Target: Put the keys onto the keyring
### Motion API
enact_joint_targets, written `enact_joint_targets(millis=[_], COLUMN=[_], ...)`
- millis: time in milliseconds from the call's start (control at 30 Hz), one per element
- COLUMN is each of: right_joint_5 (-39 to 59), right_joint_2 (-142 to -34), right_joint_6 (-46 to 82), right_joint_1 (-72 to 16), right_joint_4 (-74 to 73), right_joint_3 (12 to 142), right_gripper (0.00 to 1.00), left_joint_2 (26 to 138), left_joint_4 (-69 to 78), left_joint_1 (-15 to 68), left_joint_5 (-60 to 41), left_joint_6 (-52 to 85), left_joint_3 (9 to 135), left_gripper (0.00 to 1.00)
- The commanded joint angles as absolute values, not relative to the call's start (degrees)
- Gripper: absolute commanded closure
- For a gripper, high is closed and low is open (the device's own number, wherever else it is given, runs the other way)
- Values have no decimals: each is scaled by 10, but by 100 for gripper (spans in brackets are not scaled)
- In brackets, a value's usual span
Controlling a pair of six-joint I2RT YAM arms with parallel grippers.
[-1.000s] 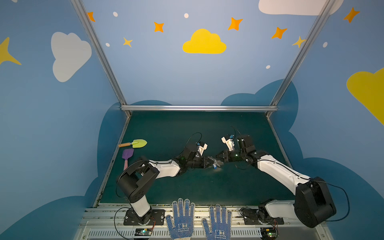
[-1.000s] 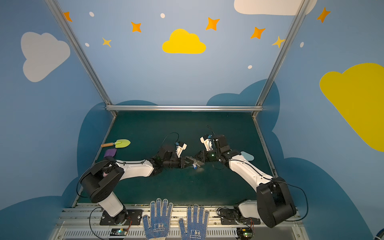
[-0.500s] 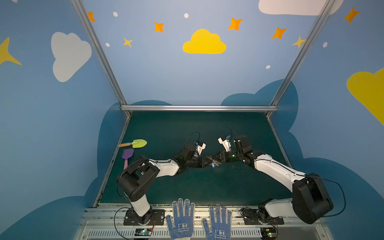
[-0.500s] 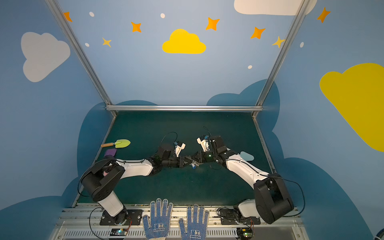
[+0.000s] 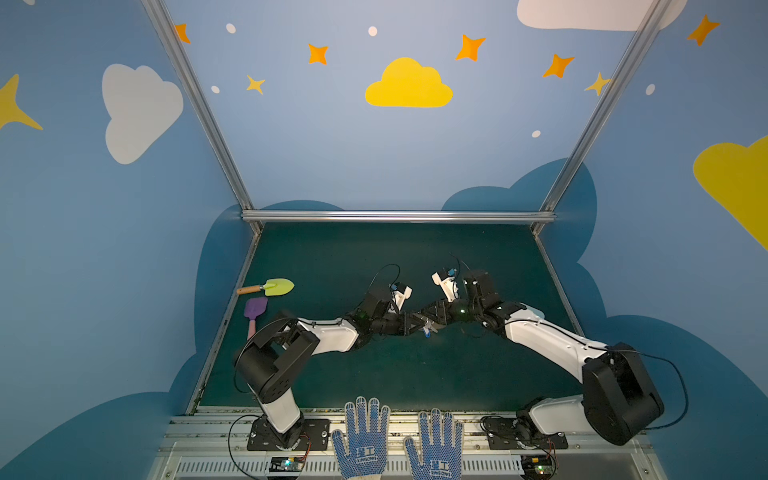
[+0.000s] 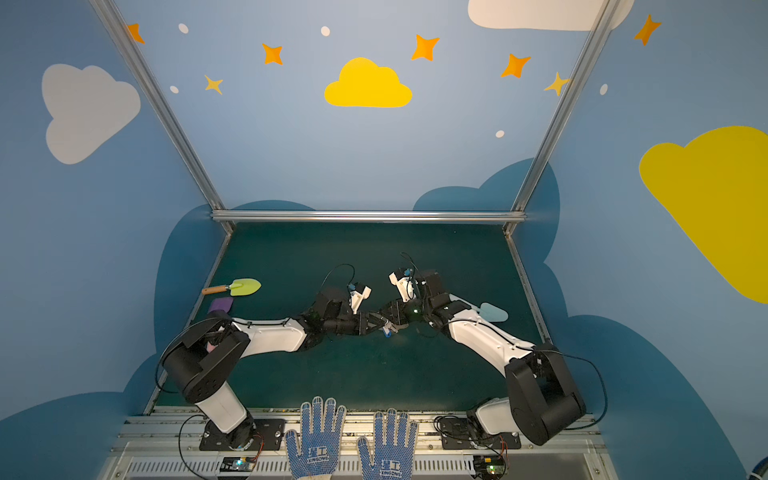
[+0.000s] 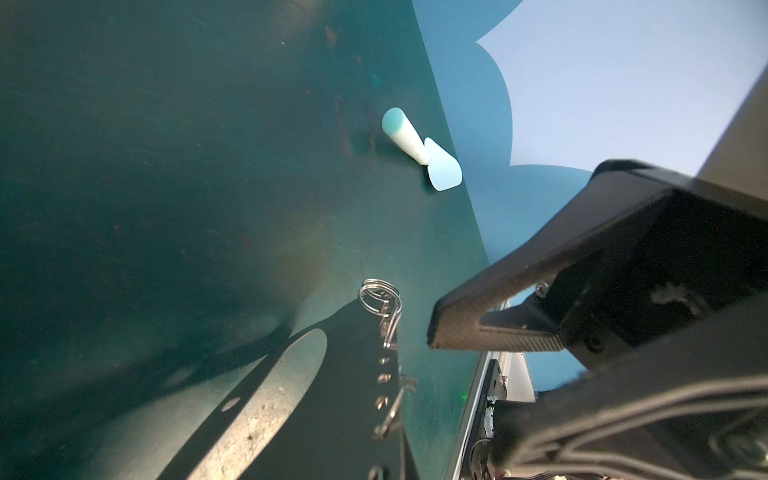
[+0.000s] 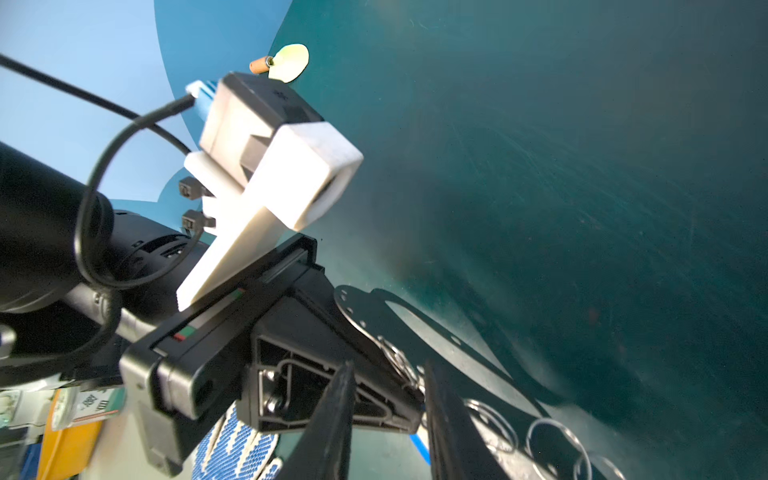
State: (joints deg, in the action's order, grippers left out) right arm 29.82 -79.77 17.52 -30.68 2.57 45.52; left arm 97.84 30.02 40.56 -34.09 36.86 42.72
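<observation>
**Grey keyring pinched mid-frame, keys just under it**

At the far left of the green mat (image 5: 374,257) there's a yellow-green trowel (image 5: 278,286) and a purple spade (image 5: 254,309), both well away from the action. In the centre of both top views the left gripper (image 5: 415,323) is clamped tight on the keyring (image 7: 345,390). Its wire rings (image 7: 379,296) point toward the right gripper (image 5: 433,322). That one's fingers (image 8: 332,415) stand a narrow gap apart, with mat showing through. The keys (image 5: 427,331) show only as a blue tag just below where the grippers meet. Can't tell if it's hooked on a ring. A pale blue spade (image 6: 494,312) lies right of centre, beside the right arm.
</observation>
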Motion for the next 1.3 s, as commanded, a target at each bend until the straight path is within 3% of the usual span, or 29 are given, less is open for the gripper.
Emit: enact_joint_targets(millis=[0, 400, 867, 1267], right_joint_5=[288, 275, 255, 241], right_joint_2=[-803, -819, -820, -787], right_joint_6=[151, 125, 120, 135], right_joint_1=[-312, -327, -330, -328], right_joint_4=[-2, -6, 9, 72], right_joint_3=[446, 435, 439, 456], right_gripper=[69, 72, 100, 100], left_joint_2=[981, 979, 973, 945], left_joint_4=[291, 294, 292, 218], left_joint_1=[406, 406, 406, 406], left_joint_5=[-344, -345, -339, -293], left_joint_6=[364, 366, 366, 340], left_joint_3=[417, 417, 411, 399], left_gripper=[96, 96, 96, 96])
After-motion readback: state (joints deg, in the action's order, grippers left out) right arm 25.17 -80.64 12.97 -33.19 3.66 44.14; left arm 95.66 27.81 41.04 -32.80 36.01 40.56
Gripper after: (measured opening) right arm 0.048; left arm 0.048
